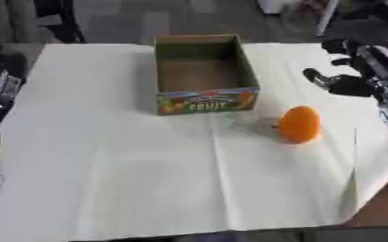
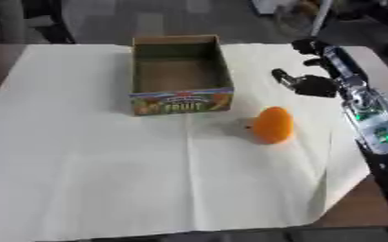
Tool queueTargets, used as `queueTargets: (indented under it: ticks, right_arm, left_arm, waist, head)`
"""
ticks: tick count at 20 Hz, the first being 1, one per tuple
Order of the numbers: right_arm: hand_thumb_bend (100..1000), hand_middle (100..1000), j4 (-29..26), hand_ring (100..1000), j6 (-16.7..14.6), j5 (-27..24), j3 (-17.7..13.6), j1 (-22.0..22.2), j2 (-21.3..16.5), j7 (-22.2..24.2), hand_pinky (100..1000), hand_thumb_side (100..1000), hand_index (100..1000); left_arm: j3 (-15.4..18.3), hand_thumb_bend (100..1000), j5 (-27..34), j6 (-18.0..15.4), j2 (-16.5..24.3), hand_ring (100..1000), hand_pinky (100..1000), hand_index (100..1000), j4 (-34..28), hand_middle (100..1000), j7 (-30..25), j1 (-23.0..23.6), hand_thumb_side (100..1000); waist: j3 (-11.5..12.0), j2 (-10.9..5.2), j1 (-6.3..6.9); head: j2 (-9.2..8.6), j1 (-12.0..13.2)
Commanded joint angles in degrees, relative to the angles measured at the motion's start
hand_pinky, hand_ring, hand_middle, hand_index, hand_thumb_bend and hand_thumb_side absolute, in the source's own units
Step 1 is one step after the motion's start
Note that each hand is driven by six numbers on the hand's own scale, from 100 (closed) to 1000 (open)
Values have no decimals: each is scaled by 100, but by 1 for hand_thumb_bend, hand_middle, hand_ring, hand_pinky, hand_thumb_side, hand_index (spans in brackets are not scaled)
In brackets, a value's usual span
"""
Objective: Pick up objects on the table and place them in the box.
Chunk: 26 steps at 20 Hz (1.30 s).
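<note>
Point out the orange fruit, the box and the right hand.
orange fruit (image 1: pixel 299 124), left eye view, middle of its skin.
box (image 1: pixel 207 101), left eye view, printed front wall.
right hand (image 2: pixel 313 85), right eye view, on the palm.

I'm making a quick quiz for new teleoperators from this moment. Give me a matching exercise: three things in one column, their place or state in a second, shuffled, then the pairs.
Things:
1. box
2. orange fruit
3. right hand

Places or states:
A. lies on the white cloth, right of the printed front
B. hangs above the table's right side, holding nothing
C. stands open, nothing visible inside

Pairs: 1-C, 2-A, 3-B
</note>
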Motion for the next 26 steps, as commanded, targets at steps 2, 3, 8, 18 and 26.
queueTargets:
  ticks: [2, 3, 8, 18, 26]
  right_arm:
    - [444, 827, -39, 921, -27, 143, -88, -34, -293, 80, 836, 308, 862]
    - [444, 827, -38, 920, -33, 153, -86, -26, -312, 100, 836, 308, 863]
    - [448, 830, 32, 919, -49, 205, -40, 53, -353, 292, 834, 322, 869]
    - [456, 837, 257, 923, -41, 315, 47, 295, -299, 556, 838, 352, 875]
    - [464, 842, 358, 926, -67, 381, 184, 418, -230, 775, 843, 373, 880]
  left_arm:
    - [-7, 628, -3, -13, 104, 627, 609, 723, -107, 588, 1, -44, 387]
    - [-7, 628, -3, -14, 105, 627, 609, 723, -107, 588, 1, -43, 387]
    - [-10, 628, -5, -15, 103, 628, 609, 723, -102, 588, -2, -42, 387]
    - [-12, 627, -5, -16, 104, 629, 609, 723, -99, 588, -4, -48, 388]
    - [-14, 625, -5, -13, 103, 631, 609, 723, -103, 589, -9, -56, 388]
  waist:
    - [-6, -80, -3]
    - [-5, -80, -7]
    - [-2, -78, -23]
    - [-7, -64, -27]
    - [5, -55, -11]
  head:
    - [34, -21]
    - [34, -24]
    - [34, -25]
    - [34, -25]
    - [34, -33]
